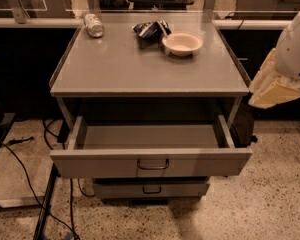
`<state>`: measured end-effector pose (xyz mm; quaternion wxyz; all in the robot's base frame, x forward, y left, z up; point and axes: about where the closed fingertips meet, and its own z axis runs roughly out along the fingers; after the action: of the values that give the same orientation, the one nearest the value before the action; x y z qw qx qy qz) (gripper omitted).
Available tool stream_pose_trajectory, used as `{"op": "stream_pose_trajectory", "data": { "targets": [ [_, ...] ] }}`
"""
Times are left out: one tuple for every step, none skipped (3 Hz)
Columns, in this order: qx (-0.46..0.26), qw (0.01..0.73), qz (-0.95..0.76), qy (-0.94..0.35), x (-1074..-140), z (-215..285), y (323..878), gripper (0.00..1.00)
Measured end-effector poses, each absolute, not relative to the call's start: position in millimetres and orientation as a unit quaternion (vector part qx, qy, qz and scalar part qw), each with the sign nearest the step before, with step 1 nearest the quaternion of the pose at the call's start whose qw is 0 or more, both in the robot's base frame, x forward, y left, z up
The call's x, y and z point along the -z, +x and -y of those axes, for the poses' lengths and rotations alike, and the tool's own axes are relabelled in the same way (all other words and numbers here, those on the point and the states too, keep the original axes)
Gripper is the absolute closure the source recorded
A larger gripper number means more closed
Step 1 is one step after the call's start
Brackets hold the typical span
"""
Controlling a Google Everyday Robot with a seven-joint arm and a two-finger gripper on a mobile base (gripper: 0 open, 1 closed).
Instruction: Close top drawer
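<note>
**Top drawer open, gripper off to right**

Drawer pulled well out below worktop; loop handle centred on front panel. Slimmer drawer beneath, front set further back. Gripper at right edge, beside cabinet, well apart from handle; open or closed, can't tell. Back of worktop: can, dark packet, bowl.

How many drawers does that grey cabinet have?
2 show: the top drawer, pulled open, and a shut lower drawer directly beneath it. More may hide underneath. The claw hangs right of the cabinet, touching neither.
</note>
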<state>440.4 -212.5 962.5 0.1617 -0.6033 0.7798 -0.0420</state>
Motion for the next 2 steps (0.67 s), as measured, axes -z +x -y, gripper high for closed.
{"op": "stream_pose_trajectory", "data": {
  "targets": [
    [0.042,0.17,-0.784,-0.596,-929.5,211.1,440.6,0.89],
    [0.026,0.178,-0.796,-0.578,-885.9,213.5,438.7,1.0]
  ]
}}
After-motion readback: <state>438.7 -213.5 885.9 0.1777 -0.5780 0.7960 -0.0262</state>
